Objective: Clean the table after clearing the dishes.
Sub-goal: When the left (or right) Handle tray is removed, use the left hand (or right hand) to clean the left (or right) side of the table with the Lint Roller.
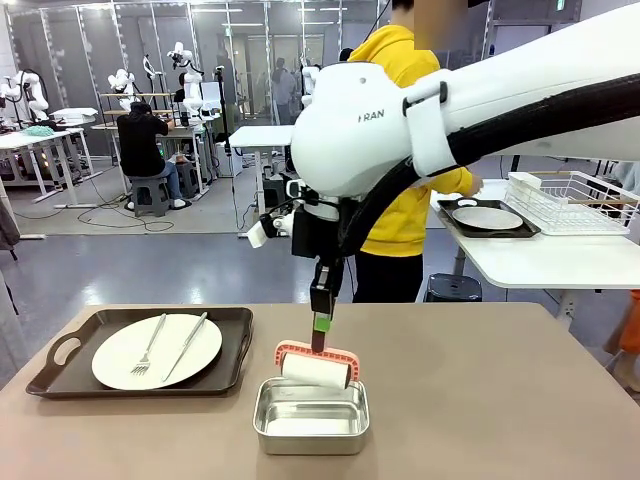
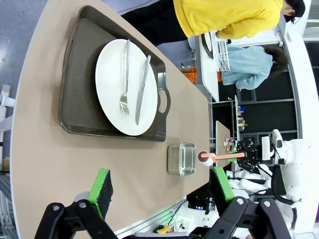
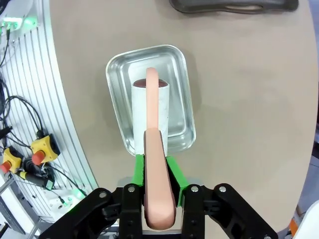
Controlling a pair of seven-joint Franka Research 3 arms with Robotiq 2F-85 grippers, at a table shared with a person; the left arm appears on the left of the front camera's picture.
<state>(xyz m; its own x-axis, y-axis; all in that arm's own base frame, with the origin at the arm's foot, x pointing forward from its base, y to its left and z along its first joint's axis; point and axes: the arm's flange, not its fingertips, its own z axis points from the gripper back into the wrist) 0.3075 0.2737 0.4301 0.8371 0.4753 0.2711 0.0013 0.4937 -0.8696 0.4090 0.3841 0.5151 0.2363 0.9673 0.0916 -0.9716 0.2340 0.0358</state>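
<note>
Brown and matte, the table carries on your left side a dark tray with a white plate. A fork and a knife lie side by side on this plate. Near the front edge, about in the middle, stands a small steel pan, near the tray's right end but not touching it.

Your right gripper points down and is clamped on the pink handle of a roller. The white roll hangs over the far part of the pan, and I cannot tell whether it touches the metal. In the right wrist view you see the green pads pressing on both sides of the handle.

Your left gripper stands wide with nothing between its fingers, well apart from the tray.

At the far side a person in a yellow hoodie stands by a white table. On it a second tray with a second plate rests just beside a wire rack.
</note>
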